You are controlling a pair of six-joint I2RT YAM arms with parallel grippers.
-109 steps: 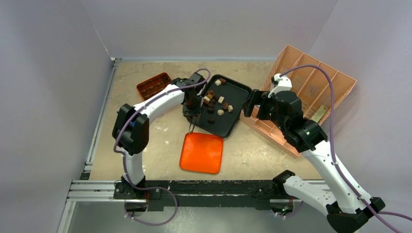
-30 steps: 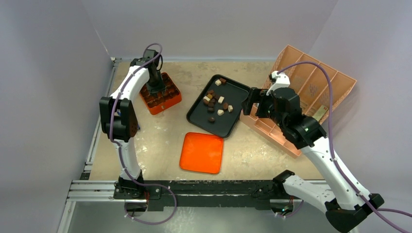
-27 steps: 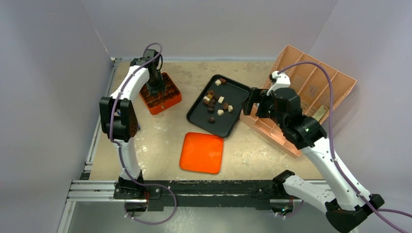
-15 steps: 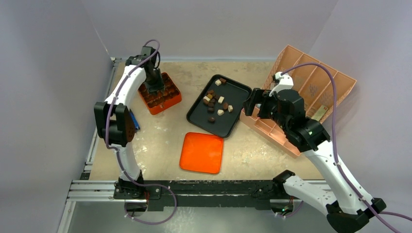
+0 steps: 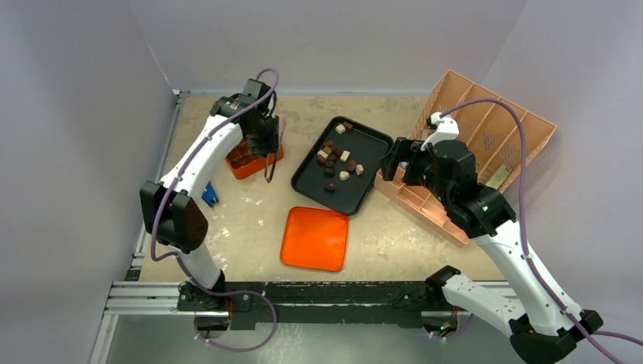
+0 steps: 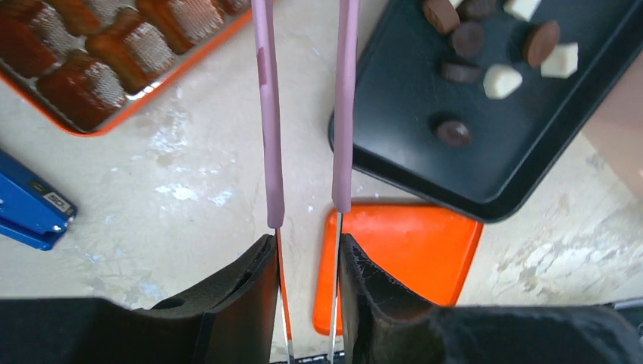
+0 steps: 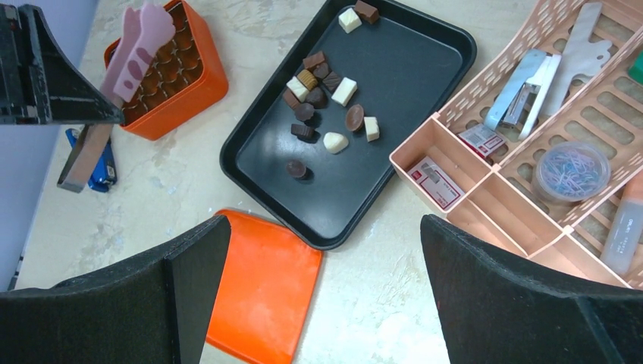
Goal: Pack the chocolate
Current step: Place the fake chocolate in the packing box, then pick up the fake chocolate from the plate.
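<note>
Over the table [image 6: 189, 159], between orange box [image 7: 199, 83] and black tray [image 7: 409, 68]: left gripper [image 6: 307, 252] clamped on pink-tipped tweezers [image 6: 268, 152].
The tweezers' two prongs stand slightly apart and reach out over bare table beside the box's corner, touching neither box nor tray. The chocolate [image 7: 343, 92] lies loose on the black tray, dark, mid-brown and cream pieces clustered toward its far half. The box's compartments show brown, contents not determinable. The right gripper [image 7: 324, 224] hangs beside the tray's right edge, fingers spread wide, holding nothing. A flat orange lid [image 7: 265, 292] lies just beside the tray; a pink organiser [image 7: 485, 178] borders its right side.
</note>
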